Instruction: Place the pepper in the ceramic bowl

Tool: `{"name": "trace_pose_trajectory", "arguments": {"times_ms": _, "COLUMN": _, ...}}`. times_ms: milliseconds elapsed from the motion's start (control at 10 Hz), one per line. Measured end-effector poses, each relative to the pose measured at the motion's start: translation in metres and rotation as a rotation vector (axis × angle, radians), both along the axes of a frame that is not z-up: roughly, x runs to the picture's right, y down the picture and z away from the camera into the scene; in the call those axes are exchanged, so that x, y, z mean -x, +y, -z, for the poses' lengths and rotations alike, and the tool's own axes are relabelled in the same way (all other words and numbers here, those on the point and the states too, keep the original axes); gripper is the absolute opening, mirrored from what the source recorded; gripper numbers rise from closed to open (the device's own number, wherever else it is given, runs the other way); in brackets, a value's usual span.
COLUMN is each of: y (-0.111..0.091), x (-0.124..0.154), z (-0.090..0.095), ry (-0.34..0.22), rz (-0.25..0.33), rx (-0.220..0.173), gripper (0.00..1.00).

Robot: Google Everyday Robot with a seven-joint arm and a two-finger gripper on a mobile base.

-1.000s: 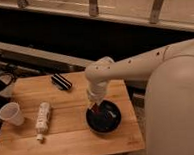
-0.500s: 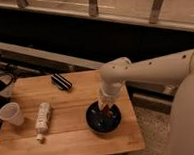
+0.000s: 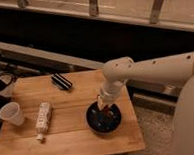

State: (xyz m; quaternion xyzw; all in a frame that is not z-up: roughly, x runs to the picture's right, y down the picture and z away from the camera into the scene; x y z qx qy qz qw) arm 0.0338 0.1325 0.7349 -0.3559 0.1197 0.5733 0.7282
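The pepper, a small reddish shape, is lying in the dark ceramic bowl, lower centre of the frame. The tool is pointing down into the bowl and has let go of the pepper, though how far its fingers are parted I cannot tell. The placing step is under way; next calls for lifting straight up. Left on the bench are lying a bottle, a paper cup and a dark packet.
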Motion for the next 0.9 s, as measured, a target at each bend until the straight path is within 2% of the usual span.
{"name": "trace_pose_trajectory", "arguments": {"times_ms": 400, "y": 0.003, "x": 0.008, "z": -0.002, "ry": -0.028, "rz": 0.038, "rx": 0.032, "gripper": 0.66}}
{"name": "trace_pose_trajectory", "arguments": {"times_ms": 500, "y": 0.003, "x": 0.009, "z": -0.004, "ry": -0.025, "rz": 0.040, "rx": 0.038, "gripper": 0.62}}
{"name": "trace_pose_trajectory", "arguments": {"times_ms": 700, "y": 0.000, "x": 0.002, "z": -0.002, "ry": -0.016, "rz": 0.020, "rx": 0.012, "gripper": 0.44}}
{"name": "trace_pose_trajectory", "arguments": {"times_ms": 800, "y": 0.000, "x": 0.007, "z": -0.003, "ry": -0.023, "rz": 0.027, "rx": 0.014, "gripper": 0.42}}
{"name": "trace_pose_trajectory", "arguments": {"times_ms": 900, "y": -0.001, "x": 0.013, "z": -0.004, "ry": -0.032, "rz": 0.039, "rx": 0.020, "gripper": 0.45}}
